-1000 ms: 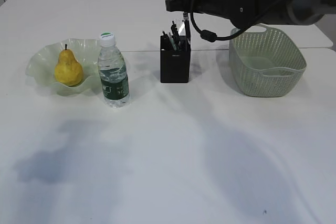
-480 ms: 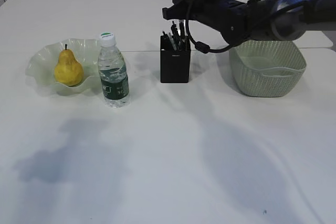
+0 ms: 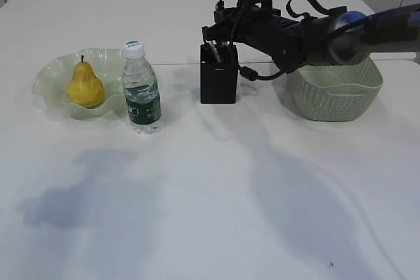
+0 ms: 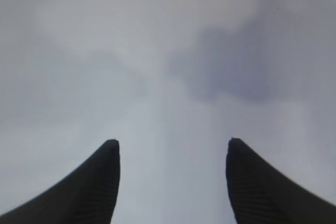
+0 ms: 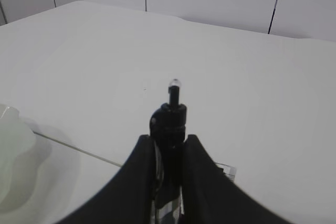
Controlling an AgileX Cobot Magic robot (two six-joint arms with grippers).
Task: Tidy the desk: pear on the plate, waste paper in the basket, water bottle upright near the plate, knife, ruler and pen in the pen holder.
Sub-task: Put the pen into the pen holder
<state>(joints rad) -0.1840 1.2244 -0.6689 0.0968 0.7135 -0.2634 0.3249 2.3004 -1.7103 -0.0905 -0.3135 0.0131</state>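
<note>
Two claws on record. The right claw (image 5: 167, 153) is clamping a black pen with a small clear tip (image 5: 170, 116), fingers pressed against its barrel on both sides; in the exterior view this claw (image 3: 222, 34) is hanging directly over the square black pen holder (image 3: 218, 82), and dark items are standing up out of the holder's mouth. The left claw (image 4: 172, 150) is sitting apart, nothing between its dark fingers, only blurred white bench (image 4: 157, 51) under it. The yellow pear (image 3: 85, 86) is resting on the pale green wavy-edged glass plate (image 3: 49, 77). The clear plastic water bottle with white cap and green label (image 3: 141, 90) is standing upright just beside the plate's right edge. The pale green woven plastic basket (image 3: 341, 93) is sitting right of the holder, partly behind the right arm; its contents cannot be made out
</note>
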